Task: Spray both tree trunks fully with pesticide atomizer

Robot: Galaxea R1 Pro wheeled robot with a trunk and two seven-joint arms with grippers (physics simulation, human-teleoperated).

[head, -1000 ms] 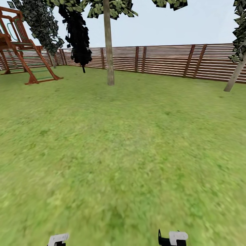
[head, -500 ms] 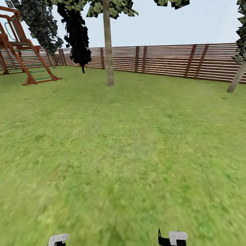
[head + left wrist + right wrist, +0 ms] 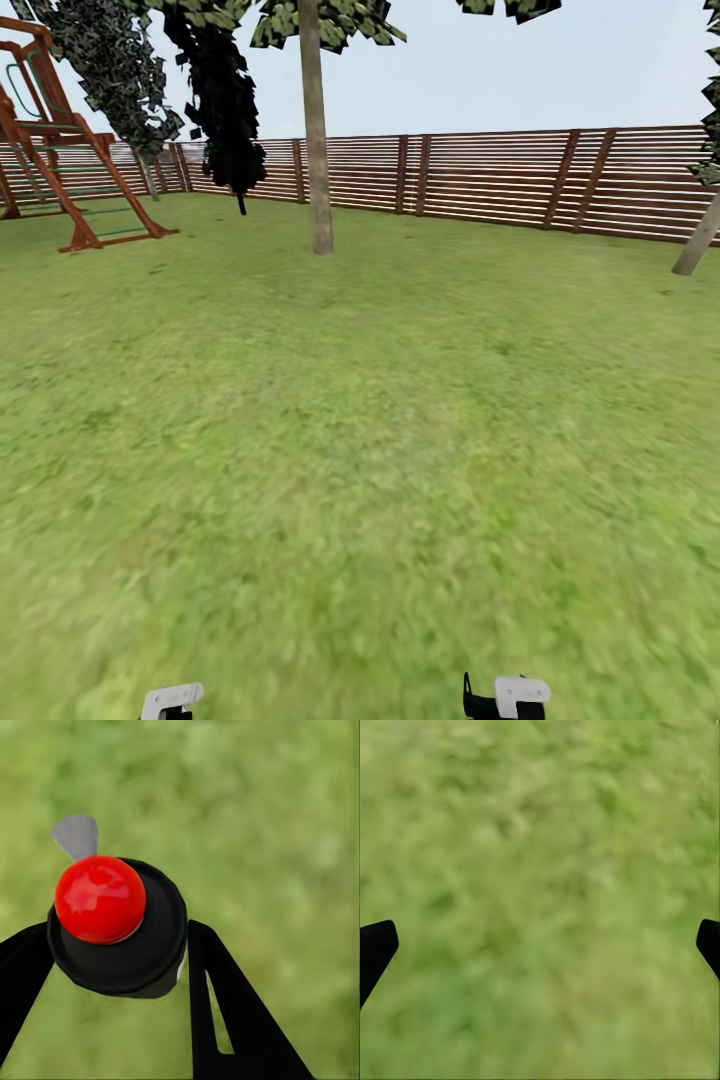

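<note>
In the left wrist view my left gripper [image 3: 112,954] is shut on the pesticide atomizer [image 3: 112,919], a black round cap with a glossy red knob and a small grey tab, held over grass. My right gripper [image 3: 540,945] hangs open over bare lawn, its black fingertips [image 3: 375,945] far apart. In the head view one tree trunk [image 3: 316,130], pale grey-brown, stands far ahead, left of centre on the lawn. A second leaning trunk [image 3: 698,242] shows at the right edge. Both arms' white wrist ends [image 3: 170,700] peek in at the bottom.
A brown slatted fence [image 3: 500,180] closes the far side of the lawn. A red-brown wooden play frame [image 3: 70,150] stands at the far left, and a near-black cone-shaped tree [image 3: 225,100] beside the fence. Wide grass [image 3: 360,450] lies between me and the trunks.
The whole head view has shifted slightly: the play frame slid left and the right trunk slid toward the right edge, so the camera moved. Both wrist ends hold the same places.
</note>
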